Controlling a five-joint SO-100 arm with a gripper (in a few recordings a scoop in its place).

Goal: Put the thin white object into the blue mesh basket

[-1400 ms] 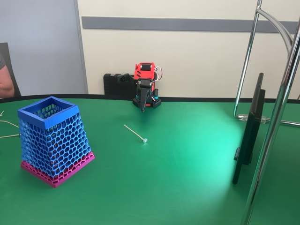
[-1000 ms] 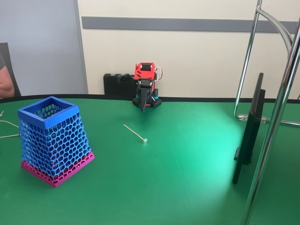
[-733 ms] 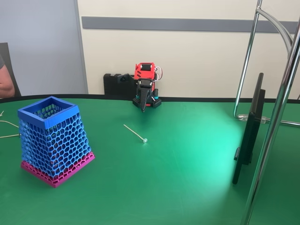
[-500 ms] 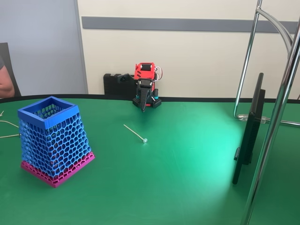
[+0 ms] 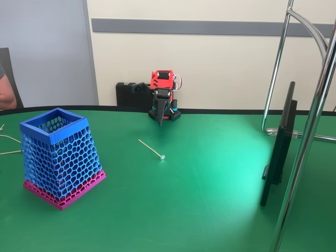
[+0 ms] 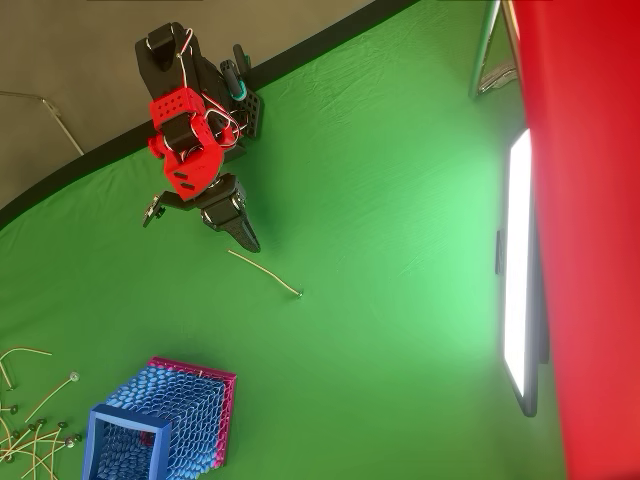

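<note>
- The pincer (image 6: 243,235), jaws closed on nothing, hangs folded near the arm's base, tip pointing toward the work.
- The thin white object (image 6: 264,273) lies flat on the green tabletop (image 5: 210,178) just beyond it, untouched.
- The blue mesh basket (image 5: 59,156) stands upright well apart, mouth open to receive 1 stick.

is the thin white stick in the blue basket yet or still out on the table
Out. The thin white stick lies flat on the green table, apart from the blue basket.
</note>
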